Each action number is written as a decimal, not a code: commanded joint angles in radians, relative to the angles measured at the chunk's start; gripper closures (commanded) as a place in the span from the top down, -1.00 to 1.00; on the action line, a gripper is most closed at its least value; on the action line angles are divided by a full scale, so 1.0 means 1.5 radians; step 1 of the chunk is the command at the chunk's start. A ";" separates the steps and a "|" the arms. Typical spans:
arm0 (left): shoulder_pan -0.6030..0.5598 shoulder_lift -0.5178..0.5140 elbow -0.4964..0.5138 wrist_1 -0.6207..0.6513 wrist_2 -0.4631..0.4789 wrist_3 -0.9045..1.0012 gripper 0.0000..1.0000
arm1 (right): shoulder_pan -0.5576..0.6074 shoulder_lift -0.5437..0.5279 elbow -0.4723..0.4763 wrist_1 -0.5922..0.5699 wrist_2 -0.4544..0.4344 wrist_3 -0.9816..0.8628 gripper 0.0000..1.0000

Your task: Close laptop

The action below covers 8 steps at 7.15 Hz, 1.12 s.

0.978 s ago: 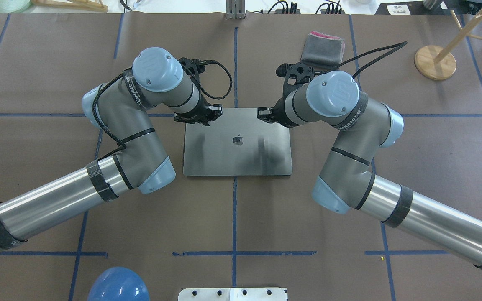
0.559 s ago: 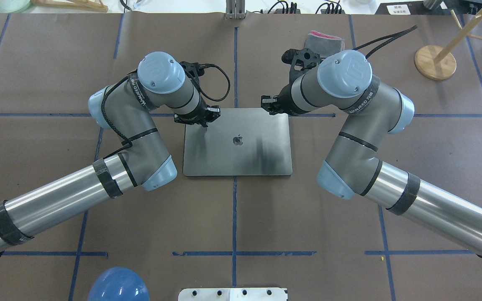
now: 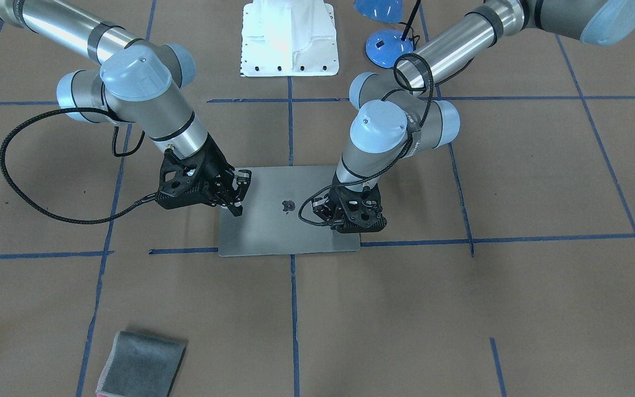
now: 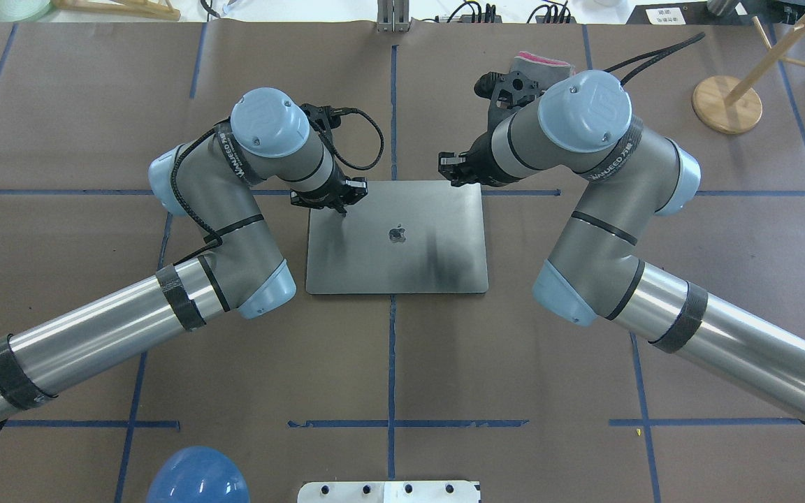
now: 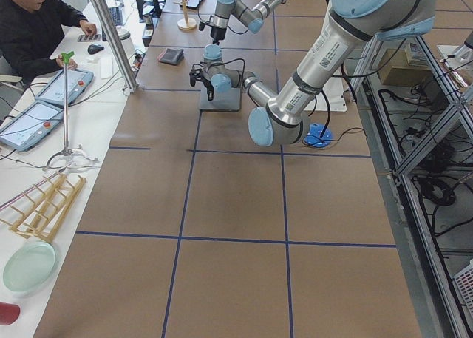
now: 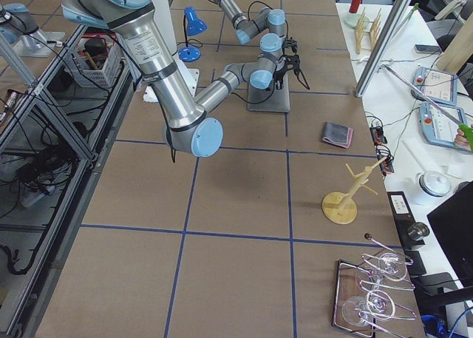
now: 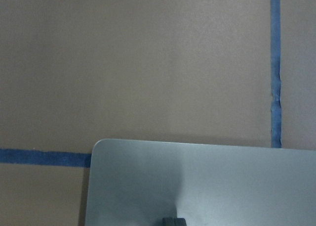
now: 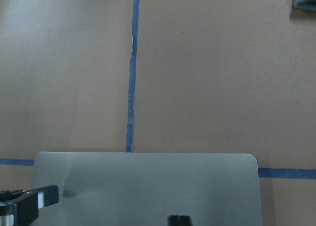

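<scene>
The laptop [image 4: 395, 258] lies shut and flat on the brown table, its grey lid up with the dark apple logo showing; it also shows in the front view [image 3: 273, 234]. My left gripper [image 4: 342, 206] is shut, its tip at or just above the lid's far left corner; the left wrist view shows that tip [image 7: 174, 221] over the lid [image 7: 197, 186]. My right gripper [image 4: 455, 181] is shut and empty, above the lid's far right edge. It hangs clear of the lid in the front view [image 3: 238, 208].
A grey folded cloth [image 4: 542, 66] lies beyond the laptop, partly behind my right wrist; it also shows in the front view [image 3: 141, 364]. A wooden stand [image 4: 727, 103] stands at the far right. A blue lamp [image 3: 383, 41] and a white base [image 3: 289, 38] are near the robot.
My right arm has drawn back and up from the lid's far right corner. My left arm shifted slightly and is still moving. The laptop has stayed shut.
</scene>
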 commanded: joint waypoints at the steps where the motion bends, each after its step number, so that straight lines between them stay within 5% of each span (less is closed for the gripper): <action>1: -0.045 0.006 -0.031 0.017 -0.062 -0.004 0.98 | 0.038 -0.012 0.022 -0.015 0.058 -0.001 0.99; 3: -0.123 0.080 -0.180 0.144 -0.159 0.007 0.99 | 0.071 -0.046 0.123 -0.173 0.066 -0.021 1.00; 5: -0.188 0.194 -0.371 0.327 -0.174 0.228 0.99 | 0.125 -0.094 0.241 -0.388 0.065 -0.255 1.00; 6: -0.237 0.226 -0.442 0.435 -0.174 0.363 0.99 | 0.161 -0.155 0.294 -0.436 0.066 -0.384 1.00; 8: -0.367 0.386 -0.521 0.489 -0.177 0.607 0.99 | 0.283 -0.287 0.318 -0.432 0.151 -0.572 1.00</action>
